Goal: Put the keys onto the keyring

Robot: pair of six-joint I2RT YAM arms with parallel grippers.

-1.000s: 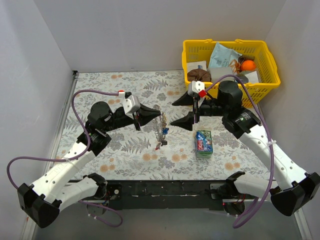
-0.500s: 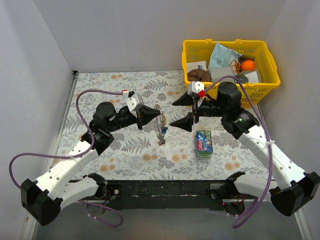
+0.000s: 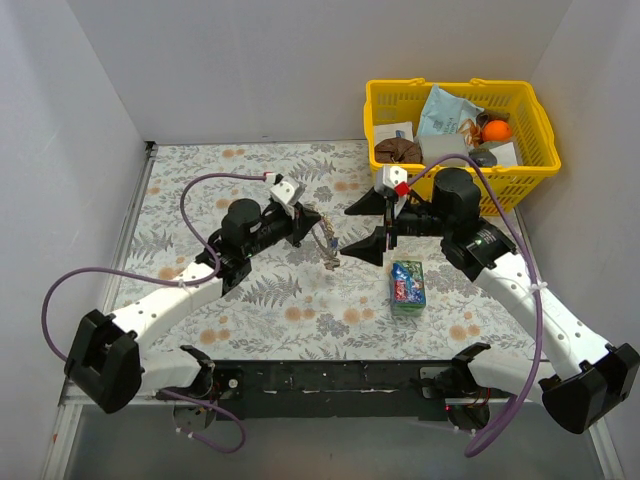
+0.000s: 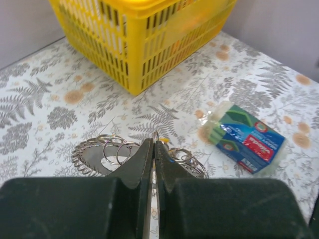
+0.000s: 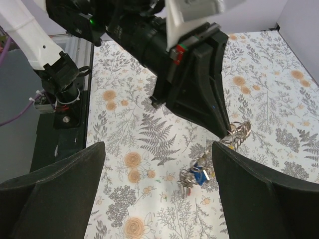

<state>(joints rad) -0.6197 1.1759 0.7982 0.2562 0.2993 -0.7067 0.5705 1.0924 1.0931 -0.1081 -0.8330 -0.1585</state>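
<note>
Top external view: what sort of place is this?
Probably a robot lab cell: white walls box in a floral-clothed table, with the left arm and right arm bolted at its near edge.

Shiny silver metal keyring, glossy snack packet, yellow plastic basket.

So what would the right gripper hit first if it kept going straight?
Probably the left gripper, shut on the keyring, with the keys dangling just below; depth is hard to judge.
</note>
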